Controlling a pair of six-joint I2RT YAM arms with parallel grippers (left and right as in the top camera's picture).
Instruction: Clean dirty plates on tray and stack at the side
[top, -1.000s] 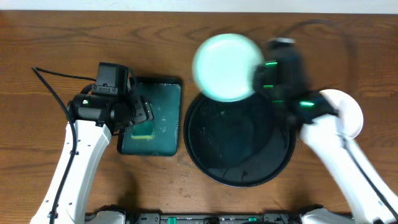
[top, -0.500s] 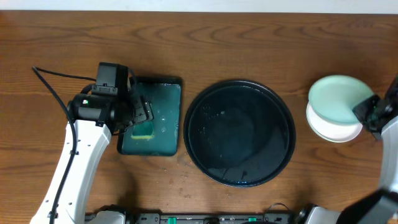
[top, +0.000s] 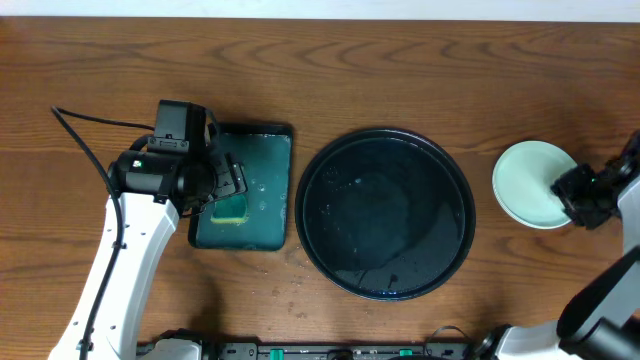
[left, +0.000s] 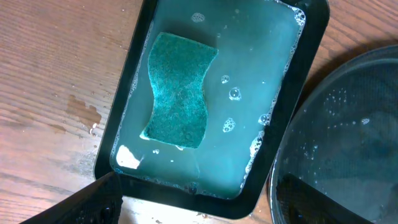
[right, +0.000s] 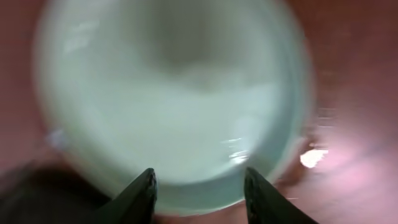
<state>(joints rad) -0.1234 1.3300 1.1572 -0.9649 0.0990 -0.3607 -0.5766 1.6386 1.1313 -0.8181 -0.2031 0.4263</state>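
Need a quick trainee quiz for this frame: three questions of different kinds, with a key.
1. True or false: a plate lies on the round black tray.
2. Where is the sponge? A. in the rectangular green tray; B. on the round tray; C. on bare wood.
3. Short answer: which arm's pincer is at the pale plate on the far right of the overhead view?

Key: 1 false; 2 A; 3 the right pincer.
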